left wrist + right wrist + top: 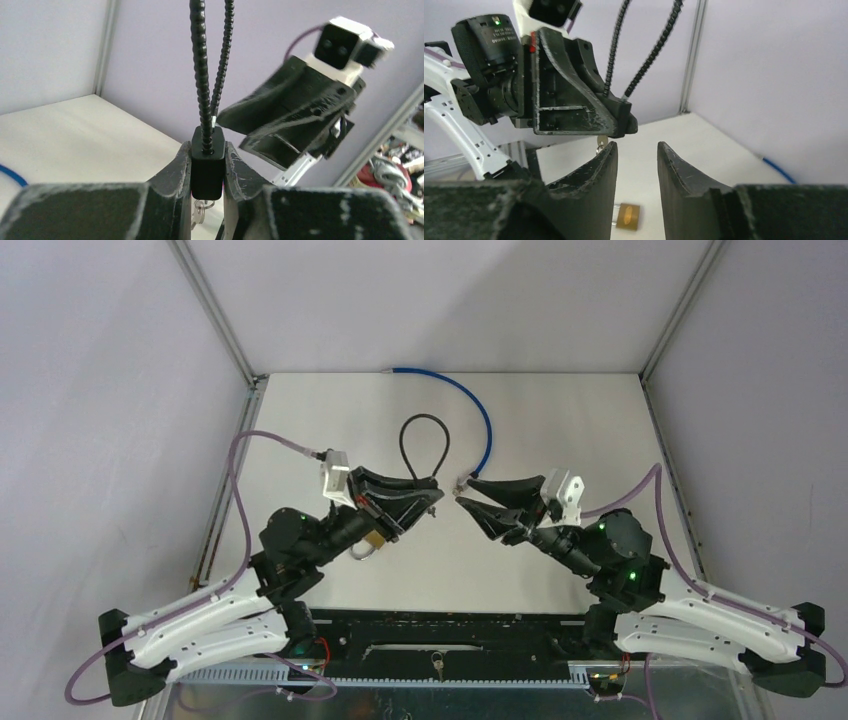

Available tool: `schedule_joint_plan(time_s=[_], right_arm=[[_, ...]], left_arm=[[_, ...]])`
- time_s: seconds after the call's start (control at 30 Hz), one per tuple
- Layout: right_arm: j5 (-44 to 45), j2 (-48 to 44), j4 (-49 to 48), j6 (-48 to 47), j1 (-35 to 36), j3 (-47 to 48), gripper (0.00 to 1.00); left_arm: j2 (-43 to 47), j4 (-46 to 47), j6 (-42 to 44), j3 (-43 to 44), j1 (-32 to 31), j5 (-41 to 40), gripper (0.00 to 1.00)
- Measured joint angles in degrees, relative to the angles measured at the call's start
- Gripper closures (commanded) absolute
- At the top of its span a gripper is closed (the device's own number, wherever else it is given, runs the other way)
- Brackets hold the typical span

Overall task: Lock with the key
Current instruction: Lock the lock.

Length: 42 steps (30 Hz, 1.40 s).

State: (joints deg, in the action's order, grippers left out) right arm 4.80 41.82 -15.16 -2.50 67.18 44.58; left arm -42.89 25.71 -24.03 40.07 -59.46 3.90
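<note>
Pale lilac walls [100, 360] are boxing in the white table [560, 420], and we are looking at both arms meeting near the middle of the overhead frame. The left gripper [207, 152] is clenching the black lock body [207, 175] at the centre of its own wrist view, held up off the table. The black ribbed cable [201, 65] is rising out of the body and running off the top edge, so the loop is cut off there; only the overhead view is showing it whole. Below the body a silvery key [201, 209] is hanging, but the fingers are hiding most of it and we cannot tell how deep it sits. The right gripper [636, 150] is standing released at the lower middle of its wrist view, fingers apart with nothing between them, just beside the lock. A brass padlock [627, 216] is lying on the table at that view's bottom edge, partly covered by the finger on the frame's left. A blue cable [487, 430] is curving across the upper middle overhead. Its lower end is reaching the right fingertips, and we cannot tell whether they are touching.
</note>
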Motion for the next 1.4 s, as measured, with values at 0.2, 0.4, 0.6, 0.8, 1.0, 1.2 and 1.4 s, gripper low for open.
schedule_joint_plan(time_s=[0.2, 0.4, 0.6, 0.8, 1.0, 1.2, 1.4], right_arm=[[0.2, 1.1, -10.7, -12.3, 2.7, -4.2, 0.65], [-0.1, 8.0, -19.9, -30.7, 7.1, -4.5, 0.69], [-0.7, 13.7, -27.4, -44.1, 8.7, -4.6, 0.66], [-1.1, 18.0, -30.9, -53.1, 9.4, -3.7, 0.63], [-1.8, 23.0, -32.8, -59.1, 9.5, -0.1, 0.62], [-3.1, 26.9, -33.8, -62.3, 9.4, 4.0, 0.61], [-3.5, 29.0, -33.8, -63.8, 8.8, 5.7, 0.62]], left_arm=[[2.1, 2.8, -6.3, -1.9, 0.0, -9.1, 1.0], [3.8, 5.4, -10.8, -1.9, 0.0, -14.5, 1.0], [4.4, 8.1, -15.7, -1.9, 0.0, -18.0, 1.0], [5.0, 9.1, -19.9, -1.9, 0.0, -22.5, 1.0], [5.2, 9.2, -23.2, -1.9, 0.0, -26.2, 1.0], [5.6, 8.2, -24.9, -1.9, 0.0, -27.6, 1.0], [5.8, 7.8, -25.1, -1.9, 0.0, -27.7, 1.0]])
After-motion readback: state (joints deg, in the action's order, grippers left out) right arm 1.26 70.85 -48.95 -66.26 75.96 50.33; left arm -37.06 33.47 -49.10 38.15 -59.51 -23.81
